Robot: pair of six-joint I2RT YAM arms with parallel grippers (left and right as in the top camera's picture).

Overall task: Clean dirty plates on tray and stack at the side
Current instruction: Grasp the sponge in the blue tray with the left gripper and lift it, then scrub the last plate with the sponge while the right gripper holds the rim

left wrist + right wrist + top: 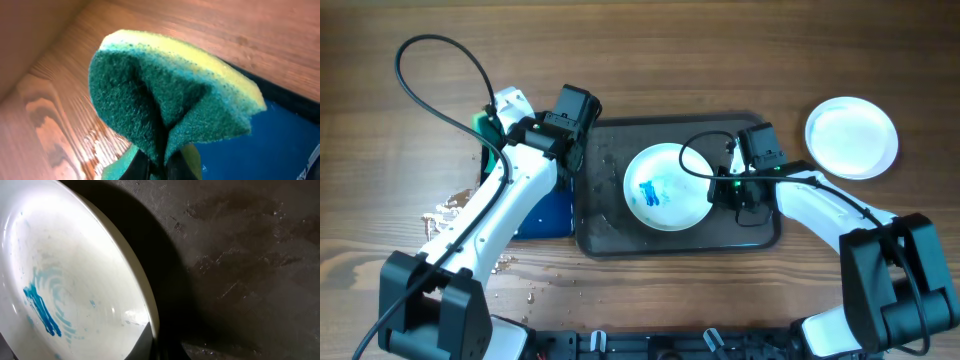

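Sponge [170, 95] fills the left wrist view: green scouring face folded toward the lens, yellow foam behind. Left gripper [160, 167] is clenched on its lower fold, the pinch creasing it. Below it, wood grain, with the blue tray [280, 145] at lower right of the frame.

Overhead: sponge [484, 124] and left gripper [492, 128] sit at upper left, over the blue tray's left edge and well apart from the plate. Pale flakes [450, 205] are scattered on the wood at left.

Plate [665, 187] lies on the grey tray [600, 225], near its middle, with a blue smear [650, 192] left of the plate's centre. Right gripper [722, 186] is at the plate's right rim.

Right wrist view: the plate [65, 280] rim runs down into the right gripper [155, 347] at bottom centre, jaws grasping the rim. That edge looks raised off the tray [240, 255], with a deep shadow under it.

Second plate [851, 137] rests on the table at upper right, off the tray, no blue visible. No third plate is in view.

Step, as I judge it: wiping the smeared plate, not yet begun, since the sponge is nowhere near it.

Next move calls for the left arm to travel right across the tray rim and bring the scouring face flat onto the smear while the right grip steadies the plate. The plate then goes onto the one at upper right.
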